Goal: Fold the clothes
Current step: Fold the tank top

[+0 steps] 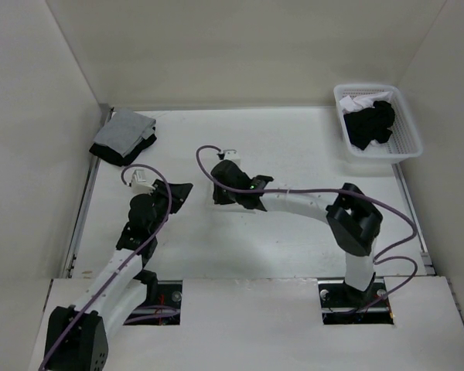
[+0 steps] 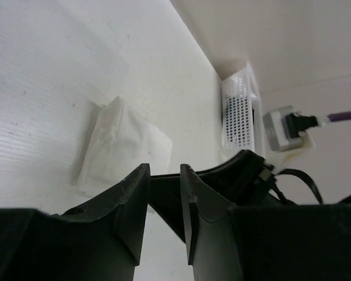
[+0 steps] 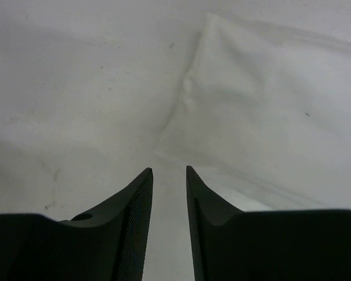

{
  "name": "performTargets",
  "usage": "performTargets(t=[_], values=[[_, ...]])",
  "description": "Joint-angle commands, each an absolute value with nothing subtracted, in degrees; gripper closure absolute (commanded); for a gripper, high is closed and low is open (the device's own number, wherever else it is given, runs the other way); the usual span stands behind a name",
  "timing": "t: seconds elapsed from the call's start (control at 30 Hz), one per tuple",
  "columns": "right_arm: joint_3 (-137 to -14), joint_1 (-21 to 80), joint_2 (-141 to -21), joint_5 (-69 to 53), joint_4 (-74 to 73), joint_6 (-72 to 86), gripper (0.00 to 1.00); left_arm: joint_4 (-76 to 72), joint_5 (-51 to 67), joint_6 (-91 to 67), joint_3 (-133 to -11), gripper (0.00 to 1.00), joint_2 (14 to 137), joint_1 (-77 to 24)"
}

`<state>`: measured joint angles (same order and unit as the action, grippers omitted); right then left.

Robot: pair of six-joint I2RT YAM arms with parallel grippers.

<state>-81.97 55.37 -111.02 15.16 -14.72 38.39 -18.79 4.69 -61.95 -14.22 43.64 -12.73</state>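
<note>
Right wrist view begins with the right gripper (image 3: 168,171), whose two matt black fingers (image 3: 128,234) taper to points and carry fine ribs on the inner faces. Just beyond them lies the white garment (image 3: 257,111), thin soft cloth folded to a rough rectangle, with a raised ridge along its left edge and a few shallow creases. It lies flat on the white table (image 3: 76,88), which is smooth with small dark specks. From the left wrist the same garment looks like a small puffy packet, just ahead of the left gripper (image 2: 164,170), under the right gripper near the middle of the table. Farther back, at the far right corner, stands a white plastic basket (image 1: 387,153) with perforated walls, holding a black garment (image 1: 371,124) and some white cloth (image 1: 359,102). At the far left lies a grey-and-black cloth stack (image 1: 124,135). Both grippers have their fingers a little apart, with a narrow empty gap, and grip nothing. The right one does not touch the garment's near edge.
</note>
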Motion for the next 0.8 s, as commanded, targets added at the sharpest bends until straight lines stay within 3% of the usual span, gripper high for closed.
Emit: performTargets(t=[0.0, 0.07, 0.13, 0.4, 0.5, 0.67, 0.77], values=[[-74.6, 53.3, -101.5, 14.4, -5.7, 39.5, 0.75, -22.3, 5.2, -61.3, -15.2, 0.74, 47.3, -15.7], [-68.6, 52.3, -97.3, 12.7, -2.0, 39.1, 0.89, -23.9, 4.1, -60.6, -15.4, 0.76, 50.2, -18.4], [-60.7, 52.0, -91.8, 12.2, 3.7, 37.9, 0.96, -24.1, 2.8, -59.3, -15.6, 0.78, 52.5, -20.7], [-34.4, 44.1, -66.9, 12.0, 14.6, 34.8, 0.97, -16.7, -6.4, -53.1, -13.4, 0.81, 52.1, -22.9], [-29.9, 37.9, -60.5, 11.4, 14.2, 35.2, 0.9, -12.5, -11.5, -51.2, -13.3, 0.76, 51.2, -23.1], [-25.0, 27.3, -57.1, 11.3, 17.7, 37.1, 0.59, -8.2, -15.0, -48.7, -14.9, 0.61, 50.4, -22.7], [-21.7, 24.6, -57.5, 12.2, 21.1, 38.3, 0.5, -5.0, -15.6, -47.8, -16.9, 0.56, 51.5, -22.5]])
